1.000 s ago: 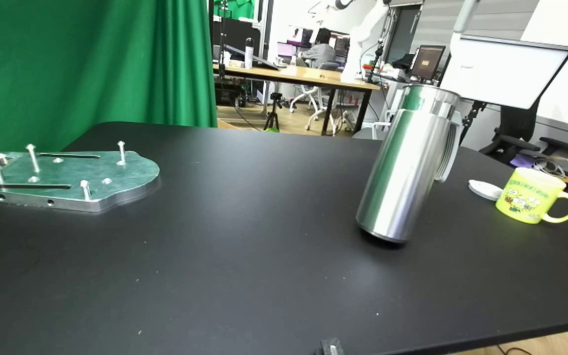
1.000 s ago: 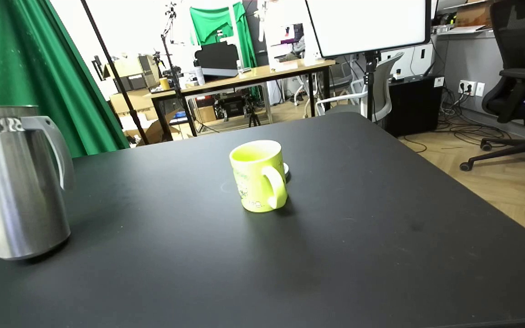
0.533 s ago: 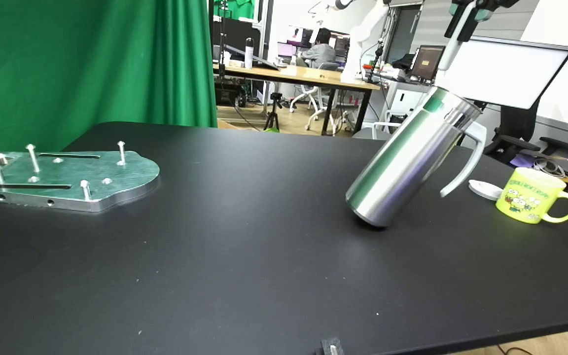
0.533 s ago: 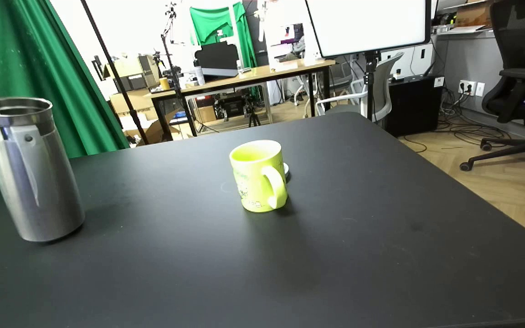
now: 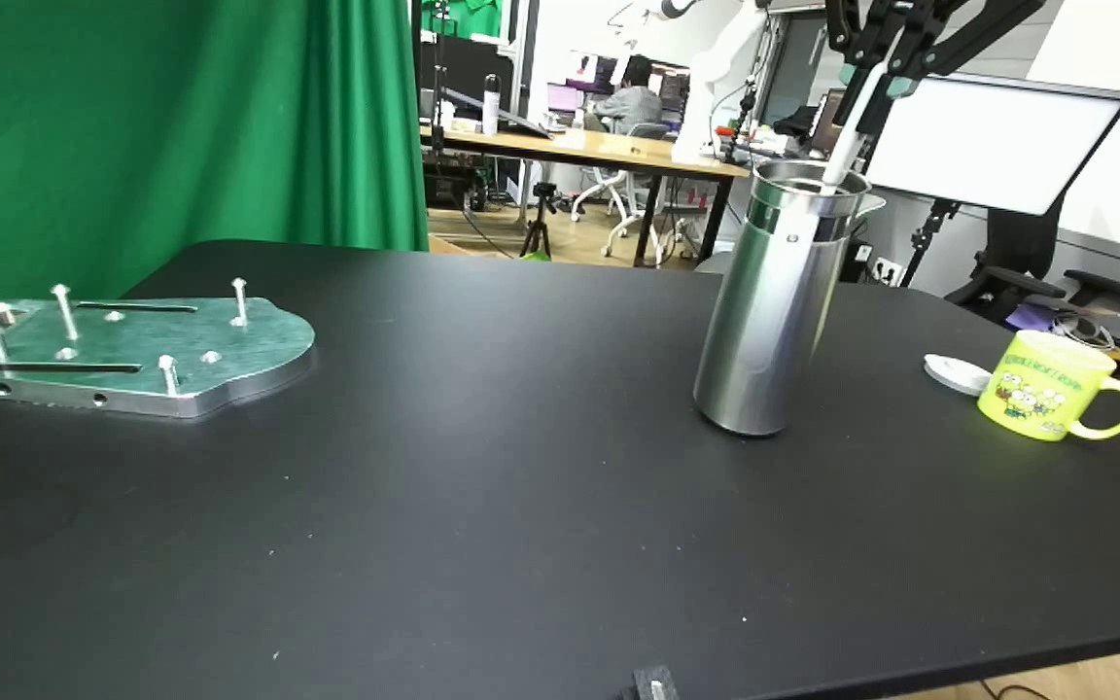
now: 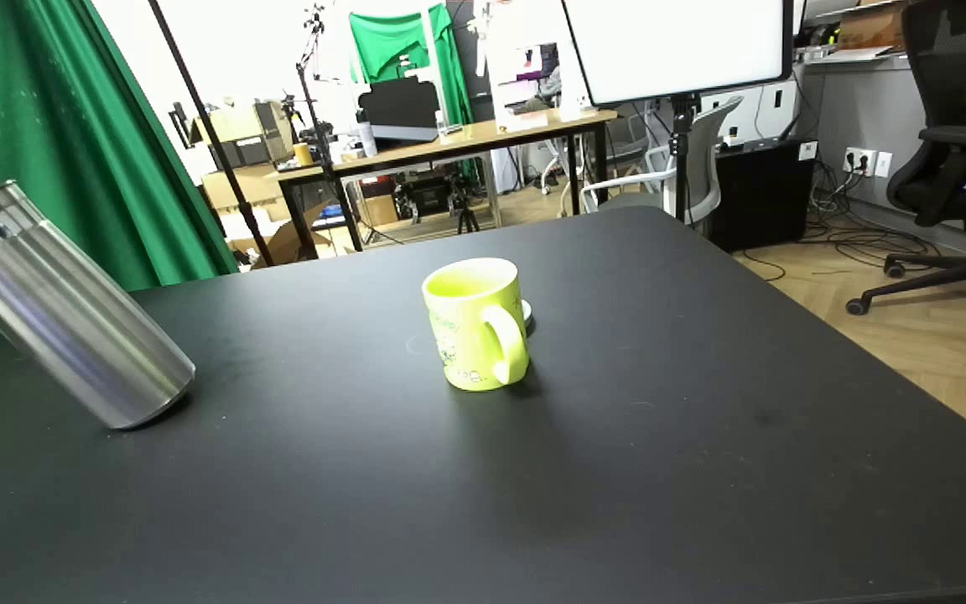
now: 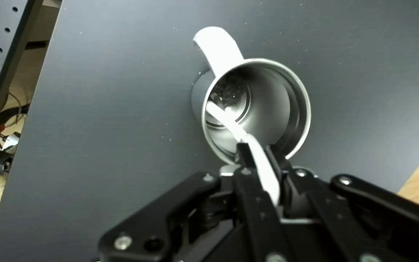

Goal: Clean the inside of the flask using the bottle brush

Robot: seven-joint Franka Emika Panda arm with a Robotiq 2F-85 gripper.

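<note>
The steel flask leans on the lower edge of its base on the black table. It tilts right in this exterior view and clearly left in an exterior view. Its white handle shows in the wrist view. The white bottle brush goes through the flask's open mouth; its lower end is inside against the wall, its tip partly hidden. My gripper is shut on the brush's handle just above the rim. In the wrist view the fingertips lie over the rim, with the brush between them.
A yellow-green mug and a white lid stand right of the flask; the mug also shows in an exterior view. A metal plate with upright bolts lies at the far left. A green curtain hangs behind the table.
My gripper has come down into view, with the brush deeper in the flask. The flask's tilt has swung round, its handle has turned, and its base has shifted slightly away.
</note>
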